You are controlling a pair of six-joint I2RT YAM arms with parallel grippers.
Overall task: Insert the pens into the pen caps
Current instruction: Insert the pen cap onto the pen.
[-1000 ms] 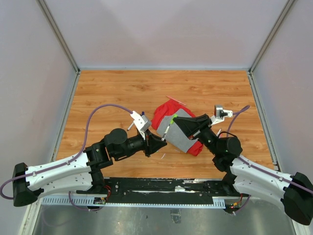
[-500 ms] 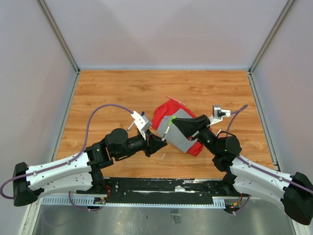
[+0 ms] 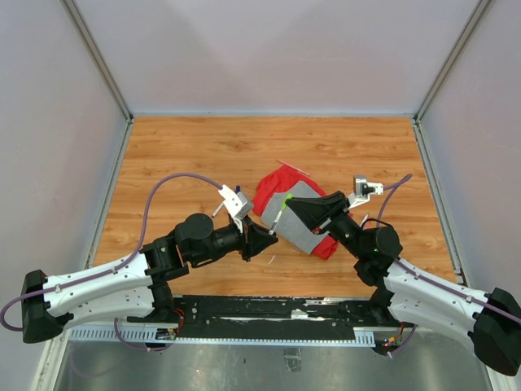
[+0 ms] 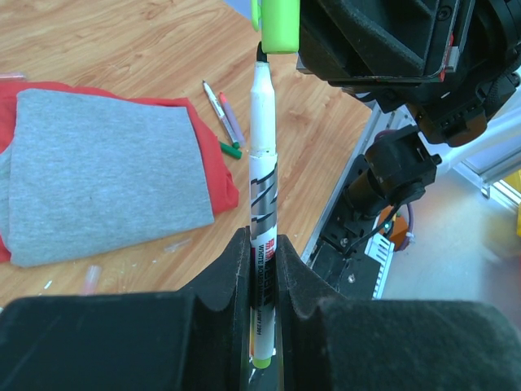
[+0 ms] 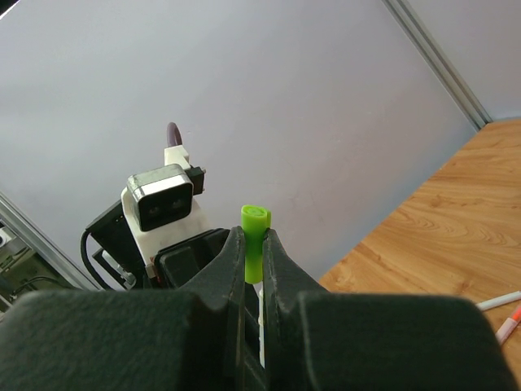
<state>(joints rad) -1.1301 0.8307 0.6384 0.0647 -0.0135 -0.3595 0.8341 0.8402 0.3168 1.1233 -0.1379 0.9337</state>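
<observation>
Capping, green: left gripper (image 4: 260, 248) clamped on pen (image 4: 261, 163), right gripper (image 5: 254, 238) clamped on cap (image 4: 277, 24), nib at cap mouth; keep axes aligned, push straight.

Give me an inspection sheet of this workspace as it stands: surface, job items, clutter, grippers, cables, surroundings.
Surface: wooden table, light-brown planks.
Job's things: white pen with its black tip at the mouth of the green cap, not yet seated; loose pens lie beside the cloth.
Clutter: red-and-grey cloth, folded, mid-table; small bits near it, too blurred to identify.
Grippers: left gripper shut on the white pen; right gripper shut on the green cap.
Cables: left purple cable loops over the table; right purple cable runs by the wrist.
Surroundings: grey walls on three sides.
</observation>
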